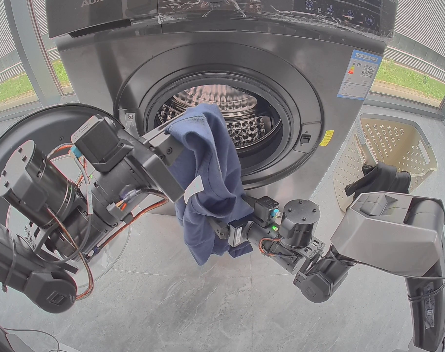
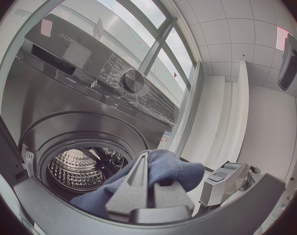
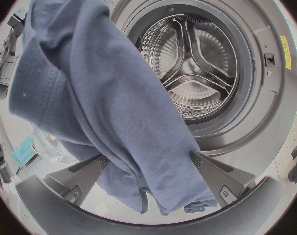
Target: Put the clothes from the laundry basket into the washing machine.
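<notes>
As left gripper [image 1: 173, 130] pinches its top, navy garment [image 1: 210, 172] hangs lengthwise before drum [image 1: 232, 108]. Right gripper [image 3: 148, 157] jaws apart, seemingly straddling it lower down.

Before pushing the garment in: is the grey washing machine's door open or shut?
Open: the round dark door stands swung aside leftward; the perforated steel drum shows through the opening.

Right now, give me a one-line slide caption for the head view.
Left hand holds a blue garment before the open washing machine; right hand at its hanging end, laundry basket alongside.
</notes>
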